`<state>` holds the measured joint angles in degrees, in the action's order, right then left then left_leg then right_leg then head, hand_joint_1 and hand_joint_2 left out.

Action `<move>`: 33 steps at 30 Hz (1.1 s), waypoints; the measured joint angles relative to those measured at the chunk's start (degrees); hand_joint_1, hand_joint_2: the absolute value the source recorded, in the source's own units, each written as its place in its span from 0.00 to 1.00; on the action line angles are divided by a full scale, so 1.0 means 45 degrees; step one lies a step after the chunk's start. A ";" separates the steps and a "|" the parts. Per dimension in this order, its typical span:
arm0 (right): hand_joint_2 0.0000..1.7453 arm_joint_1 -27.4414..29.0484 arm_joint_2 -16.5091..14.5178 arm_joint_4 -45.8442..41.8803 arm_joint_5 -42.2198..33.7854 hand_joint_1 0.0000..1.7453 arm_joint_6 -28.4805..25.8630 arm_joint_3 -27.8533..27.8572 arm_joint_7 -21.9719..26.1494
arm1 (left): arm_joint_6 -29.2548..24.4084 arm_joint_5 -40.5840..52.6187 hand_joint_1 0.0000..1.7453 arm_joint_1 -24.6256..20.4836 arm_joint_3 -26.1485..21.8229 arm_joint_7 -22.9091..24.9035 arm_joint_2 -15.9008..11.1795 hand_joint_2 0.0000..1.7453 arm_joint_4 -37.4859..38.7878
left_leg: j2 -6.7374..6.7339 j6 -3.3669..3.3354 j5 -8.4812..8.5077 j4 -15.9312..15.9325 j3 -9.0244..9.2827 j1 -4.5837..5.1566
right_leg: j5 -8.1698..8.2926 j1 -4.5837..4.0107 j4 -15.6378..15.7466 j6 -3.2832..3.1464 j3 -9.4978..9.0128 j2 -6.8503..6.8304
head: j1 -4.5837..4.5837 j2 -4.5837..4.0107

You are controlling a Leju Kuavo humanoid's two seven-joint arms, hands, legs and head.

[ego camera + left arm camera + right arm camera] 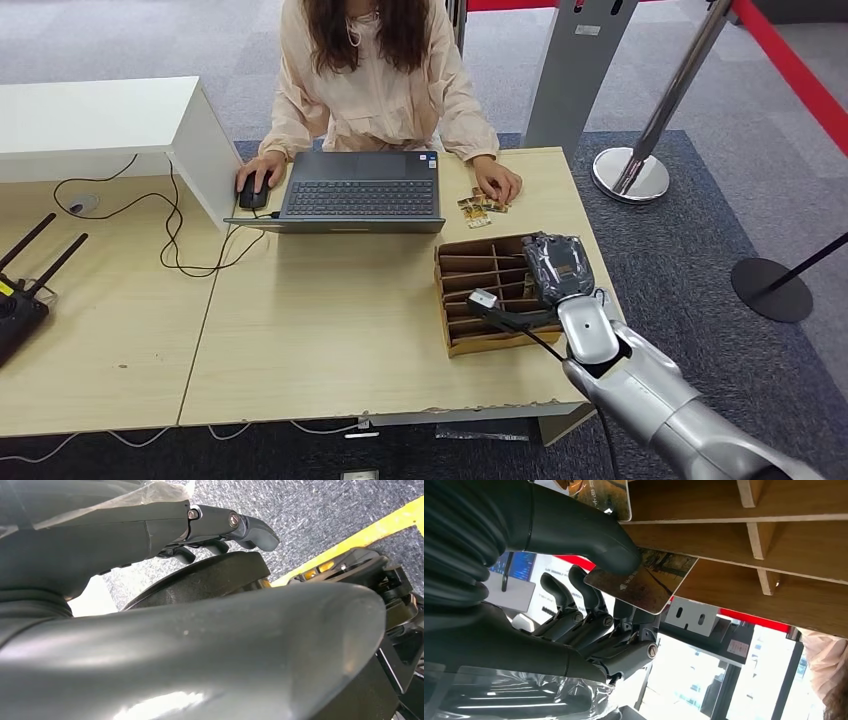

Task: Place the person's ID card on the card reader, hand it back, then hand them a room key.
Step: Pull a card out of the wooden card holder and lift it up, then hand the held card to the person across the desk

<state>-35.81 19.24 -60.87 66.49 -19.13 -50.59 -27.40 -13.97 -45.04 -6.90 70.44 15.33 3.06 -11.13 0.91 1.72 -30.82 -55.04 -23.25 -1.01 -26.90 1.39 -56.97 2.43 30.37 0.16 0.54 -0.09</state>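
My right hand (558,268) hovers over the right end of a brown cardboard card rack (478,268) near the table's right edge. In the right wrist view, the thumb and the fingers (589,615) of this hand (574,535) pinch a brown printed room key card (646,582) at the edge of the rack's slots (734,535). A second card (606,497) stands in a nearby slot. My left hand (150,530) hangs beside my body over the carpet, fingers stretched out and holding nothing. Several small brown cards (482,208) lie on the table by the person's hand (497,180).
A person (370,70) sits across the table at an open laptop (360,190), one hand on a black mouse (253,190). A black router (20,300) with antennas and loose cables (175,235) lie at the left. Stanchion posts (630,170) stand on the right.
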 joint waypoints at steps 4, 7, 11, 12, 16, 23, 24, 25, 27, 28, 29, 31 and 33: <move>1.00 0.0104 -0.0027 -0.0327 -0.0235 0.90 -0.0560 0.0177 -0.0089 | -0.0002 0.0005 0.00 0.0006 0.0000 -0.0017 0.0000 0.00 0.0000 | 0.0003 0.0000 0.0001 0.0000 0.0001 0.0000 | 0.0001 0.0000 -0.0001 -0.0001 0.0002 -0.0001 | 0.0002 0.0000; 1.00 0.0261 -0.0033 -0.0923 -0.0337 0.91 -0.0853 0.0368 -0.0188 | -0.0005 -0.0022 0.00 0.0010 0.0000 -0.0024 0.0000 0.00 0.0000 | 0.0003 -0.0001 0.0001 0.0000 -0.0001 0.0000 | 0.0001 0.0000 -0.0002 -0.0001 0.0005 -0.0001 | 0.0001 0.0000; 1.00 0.0503 -0.0047 -0.2185 -0.0376 0.92 -0.1241 0.0711 -0.0352 | -0.0057 -0.0132 0.00 0.0015 -0.0004 -0.0055 0.0000 0.00 0.0000 | 0.0004 -0.0001 0.0001 0.0000 -0.0006 0.0000 | 0.0000 0.0000 -0.0002 -0.0001 0.0009 -0.0001 | 0.0001 0.0000; 1.00 0.0575 -0.0057 -0.2568 -0.0365 0.92 -0.1271 0.0800 -0.0385 | -0.0073 -0.0164 0.00 0.0016 -0.0009 -0.0074 0.0001 0.00 0.0000 | 0.0004 -0.0001 0.0001 0.0000 -0.0007 0.0000 | 0.0000 0.0000 -0.0001 -0.0001 0.0010 -0.0001 | 0.0000 0.0000; 1.00 0.0896 -0.0105 -0.4074 -0.0277 0.91 -0.1441 0.1078 -0.0443 | -0.0131 -0.0298 0.00 0.0023 -0.0028 -0.0137 0.0005 0.00 0.0000 | 0.0003 -0.0001 0.0001 0.0000 -0.0009 0.0000 | 0.0000 0.0000 -0.0001 -0.0001 0.0009 -0.0001 | 0.0001 0.0000; 1.00 0.1394 -0.0233 -0.6157 -0.0084 0.97 -0.1607 0.1316 -0.0407 | -0.0222 -0.0362 0.00 0.0053 -0.0089 -0.0206 0.0006 0.00 0.0000 | -0.0008 -0.0004 0.0004 -0.0001 -0.0016 0.0001 | 0.0001 0.0000 0.0000 -0.0001 0.0010 0.0003 | 0.0000 0.0000; 1.00 0.1428 -0.0257 -0.6382 -0.0063 0.99 -0.1607 0.1320 -0.0388 | -0.0223 -0.0359 0.00 0.0051 -0.0095 -0.0211 0.0007 0.00 0.0000 | -0.0012 -0.0004 0.0004 -0.0001 -0.0015 0.0001 | 0.0001 0.0000 -0.0001 -0.0001 0.0011 0.0005 | 0.0000 0.0000; 1.00 0.1449 -0.0287 -0.6569 -0.0068 1.00 -0.1594 0.1320 -0.0375 | -0.0222 -0.0345 0.00 0.0049 -0.0097 -0.0214 0.0010 0.00 0.0000 | -0.0014 -0.0004 0.0004 -0.0001 -0.0017 0.0001 | 0.0001 0.0000 -0.0001 -0.0001 0.0011 0.0004 | 0.0001 0.0000; 1.00 0.1445 -0.0377 -0.6794 -0.0205 1.00 -0.1553 0.1319 -0.0330 | -0.0208 -0.0285 0.00 0.0051 -0.0097 -0.0215 0.0013 0.00 0.0000 | -0.0012 -0.0005 0.0004 0.0000 -0.0020 0.0000 | 0.0001 0.0000 -0.0001 -0.0001 0.0011 0.0003 | 0.0001 0.0000; 1.00 0.1421 -0.0438 -0.6829 -0.0345 1.00 -0.1537 0.1317 -0.0301 | -0.0190 -0.0239 0.00 0.0049 -0.0097 -0.0216 0.0016 0.00 0.0000 | -0.0011 -0.0005 0.0004 0.0000 -0.0021 0.0000 | 0.0001 0.0000 -0.0001 -0.0001 0.0011 0.0003 | 0.0001 0.0000; 1.00 0.1381 -0.0506 -0.6811 -0.0507 1.00 -0.1530 0.1314 -0.0274 | -0.0162 -0.0193 0.00 0.0045 -0.0097 -0.0220 0.0017 0.00 0.0000 | -0.0011 -0.0005 0.0005 0.0000 -0.0022 0.0000 | 0.0001 0.0000 -0.0001 -0.0001 0.0010 0.0003 | 0.0001 0.0000; 1.00 0.1259 -0.0625 -0.6697 -0.0819 1.00 -0.1544 0.1299 -0.0233 | -0.0100 -0.0107 0.00 0.0034 -0.0097 -0.0228 0.0021 0.00 0.0000 | -0.0010 -0.0005 0.0006 0.0000 -0.0023 0.0000 | 0.0002 0.0000 -0.0001 -0.0002 0.0010 0.0003 | 0.0002 0.0000; 1.00 0.1079 -0.0732 -0.6485 -0.1075 1.00 -0.1574 0.1282 -0.0199 | -0.0044 -0.0049 0.00 0.0032 -0.0097 -0.0245 0.0026 0.00 0.0000 | -0.0010 -0.0006 0.0007 0.0000 -0.0024 0.0000 | 0.0003 0.0001 -0.0001 -0.0003 0.0010 0.0003 | 0.0001 0.0000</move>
<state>-30.95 15.95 -90.05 61.65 -26.22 -44.82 -28.29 -14.17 -45.26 -6.76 70.01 14.22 3.17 -11.13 0.87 1.70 -30.79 -55.04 -23.36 -1.01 -26.88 1.40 -56.98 2.42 30.42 0.17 0.54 -0.09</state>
